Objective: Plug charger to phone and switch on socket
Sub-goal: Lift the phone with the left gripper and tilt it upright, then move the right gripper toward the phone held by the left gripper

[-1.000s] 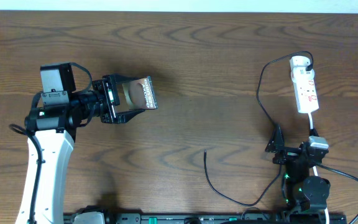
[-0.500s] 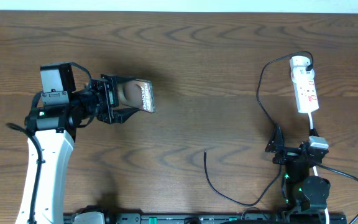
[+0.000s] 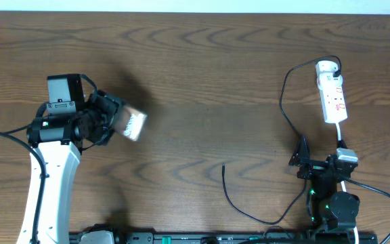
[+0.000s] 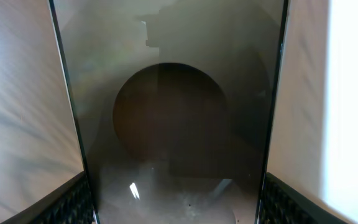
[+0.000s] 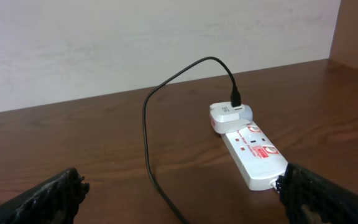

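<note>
Glossy phone (image 4: pixel 173 124), wood-grain table (image 3: pixel 215 81)

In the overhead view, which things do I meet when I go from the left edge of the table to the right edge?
left gripper holding the phone → free tip of the charger → right gripper → socket
</note>
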Robot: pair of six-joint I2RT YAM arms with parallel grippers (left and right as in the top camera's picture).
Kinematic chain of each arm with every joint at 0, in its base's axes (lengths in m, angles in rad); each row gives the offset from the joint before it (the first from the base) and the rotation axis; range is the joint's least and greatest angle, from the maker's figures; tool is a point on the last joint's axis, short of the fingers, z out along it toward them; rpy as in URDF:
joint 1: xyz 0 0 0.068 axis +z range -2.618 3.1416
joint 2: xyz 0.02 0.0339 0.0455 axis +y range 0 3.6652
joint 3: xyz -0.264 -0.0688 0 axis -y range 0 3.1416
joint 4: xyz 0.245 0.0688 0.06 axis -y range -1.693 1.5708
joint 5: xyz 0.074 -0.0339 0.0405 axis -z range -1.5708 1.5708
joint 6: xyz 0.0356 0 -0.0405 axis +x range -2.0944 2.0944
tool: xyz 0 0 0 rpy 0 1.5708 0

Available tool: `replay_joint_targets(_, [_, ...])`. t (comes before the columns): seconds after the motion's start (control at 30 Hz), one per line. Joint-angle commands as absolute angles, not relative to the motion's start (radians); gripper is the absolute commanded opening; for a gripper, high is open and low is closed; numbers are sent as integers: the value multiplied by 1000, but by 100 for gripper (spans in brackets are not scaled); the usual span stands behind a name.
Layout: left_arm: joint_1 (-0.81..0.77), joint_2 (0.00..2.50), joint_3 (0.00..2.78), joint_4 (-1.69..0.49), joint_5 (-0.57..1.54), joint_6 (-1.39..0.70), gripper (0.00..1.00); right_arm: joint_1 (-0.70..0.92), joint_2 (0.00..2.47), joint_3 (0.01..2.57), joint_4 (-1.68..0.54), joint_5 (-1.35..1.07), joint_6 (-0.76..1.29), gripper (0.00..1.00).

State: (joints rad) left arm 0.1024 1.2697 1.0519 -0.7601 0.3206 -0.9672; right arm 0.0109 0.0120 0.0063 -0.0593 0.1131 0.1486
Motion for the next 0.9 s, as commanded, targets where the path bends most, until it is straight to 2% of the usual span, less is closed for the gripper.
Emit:
replay_joint_targets(0.0, [106,1268,1084,-786,20,-908,7,20,6,6,-64,121,141,99])
replay_joint_targets(0.17, [106,1296,1081,-837,-91,-909,7,20,6,6,-64,121,141,99])
replay_joint_targets(0.63, [106,1402,1066,-831,-91,-910,7,20,6,6,-42,119,142,99])
replay_joint_targets(0.77, [106,1401,1066,-822,-90,-910,7,20,10,23,75,-2,158,99])
replay_joint_targets(0.87, [106,1401,1066,-813,-67,-911,7,20,66,109,32,-48,227,99])
